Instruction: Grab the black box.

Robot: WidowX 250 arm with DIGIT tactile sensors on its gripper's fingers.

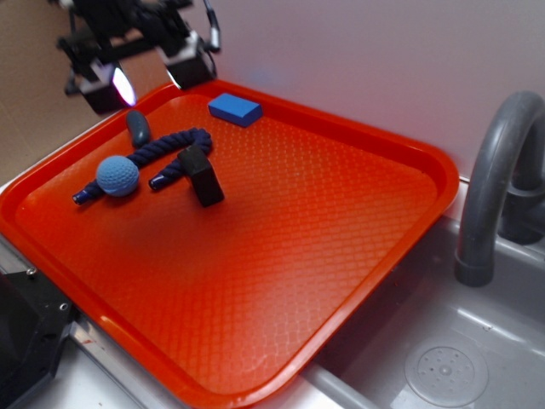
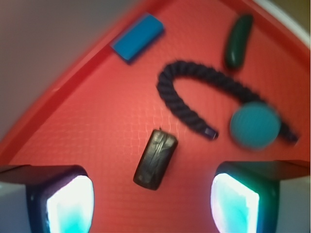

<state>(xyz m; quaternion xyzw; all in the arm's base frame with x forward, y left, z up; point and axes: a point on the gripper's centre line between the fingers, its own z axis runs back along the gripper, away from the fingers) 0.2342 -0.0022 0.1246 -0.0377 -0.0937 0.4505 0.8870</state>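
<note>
The black box (image 1: 202, 175) is a small matte black block standing on the red tray (image 1: 298, 221), just right of the rope. In the wrist view the black box (image 2: 156, 158) lies at an angle on the tray floor, a little ahead of the two fingers. My gripper (image 1: 152, 81) hovers high over the tray's back left corner, up and left of the box. In the wrist view the gripper (image 2: 153, 206) is open, with only red tray between the glowing fingers (image 2: 68, 206).
A dark navy rope (image 1: 166, 158) curves beside the box, with a light blue ball (image 1: 117, 175) at its left end. A dark grey oval piece (image 1: 137, 128) and a flat blue block (image 1: 235, 109) lie near the tray's back rim. A grey faucet (image 1: 494, 179) and sink stand right.
</note>
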